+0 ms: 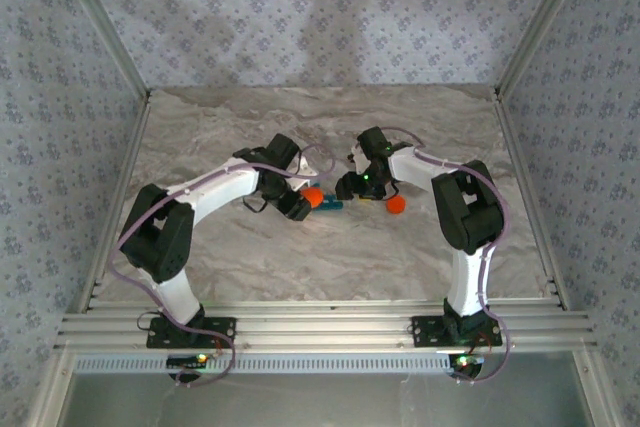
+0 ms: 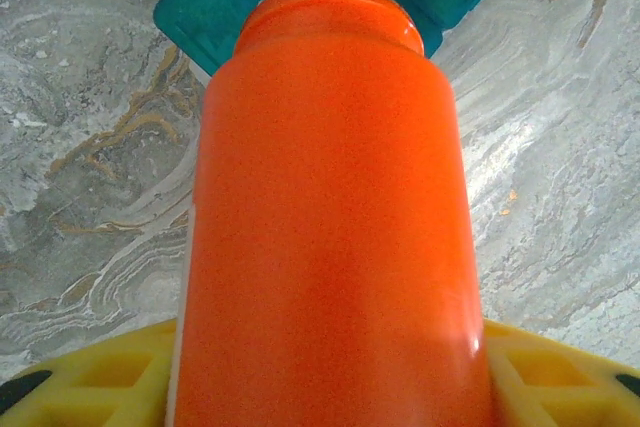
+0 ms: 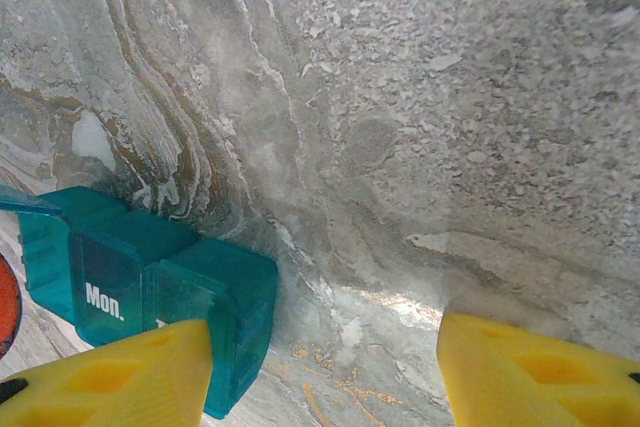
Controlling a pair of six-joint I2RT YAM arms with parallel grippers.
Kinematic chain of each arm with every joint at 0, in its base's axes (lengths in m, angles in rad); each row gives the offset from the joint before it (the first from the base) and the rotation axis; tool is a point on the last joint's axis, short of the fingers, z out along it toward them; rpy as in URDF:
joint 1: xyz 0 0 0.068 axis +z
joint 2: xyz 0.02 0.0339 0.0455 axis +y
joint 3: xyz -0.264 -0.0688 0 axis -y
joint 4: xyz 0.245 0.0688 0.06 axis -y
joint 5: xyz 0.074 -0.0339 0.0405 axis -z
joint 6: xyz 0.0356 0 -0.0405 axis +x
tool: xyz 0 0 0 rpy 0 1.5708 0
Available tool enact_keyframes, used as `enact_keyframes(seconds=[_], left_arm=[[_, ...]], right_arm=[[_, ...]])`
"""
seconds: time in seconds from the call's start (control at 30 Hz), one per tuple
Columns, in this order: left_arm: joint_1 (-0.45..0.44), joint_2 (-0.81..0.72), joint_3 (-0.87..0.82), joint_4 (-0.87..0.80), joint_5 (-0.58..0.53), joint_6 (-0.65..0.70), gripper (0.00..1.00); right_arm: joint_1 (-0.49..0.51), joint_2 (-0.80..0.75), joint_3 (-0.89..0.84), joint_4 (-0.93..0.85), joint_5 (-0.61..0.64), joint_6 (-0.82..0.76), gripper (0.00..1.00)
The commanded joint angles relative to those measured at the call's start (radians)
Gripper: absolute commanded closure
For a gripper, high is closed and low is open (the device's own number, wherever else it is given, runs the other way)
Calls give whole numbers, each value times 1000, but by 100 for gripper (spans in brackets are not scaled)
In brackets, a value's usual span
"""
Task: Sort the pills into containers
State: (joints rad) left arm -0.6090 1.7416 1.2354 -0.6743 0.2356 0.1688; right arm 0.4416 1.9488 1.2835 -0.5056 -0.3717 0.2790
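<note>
**A:** what's the left gripper got?

**B:** it's clamped round the orange bottle, top end just by the teal pill box in the middle of the table.

**A:** and the right gripper?

**B:** jaws apart, holding nothing. One finger's right at the box's end, maybe touching, hard to tell.

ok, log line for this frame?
left gripper: shut on orange bottle | right gripper: open, one finger beside pill box | orange bottle: far end toward pill box
</note>
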Motion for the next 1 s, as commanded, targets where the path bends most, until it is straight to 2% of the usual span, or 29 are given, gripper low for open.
enact_keyframes(seconds=[0.0, 0.97], left_arm=[[-6, 21, 33, -56, -6, 22, 100], [-14, 42, 50, -90, -14, 40, 100]], right_arm=[[-3, 33, -8, -17, -6, -11, 36], [-7, 35, -12, -14, -7, -11, 36]])
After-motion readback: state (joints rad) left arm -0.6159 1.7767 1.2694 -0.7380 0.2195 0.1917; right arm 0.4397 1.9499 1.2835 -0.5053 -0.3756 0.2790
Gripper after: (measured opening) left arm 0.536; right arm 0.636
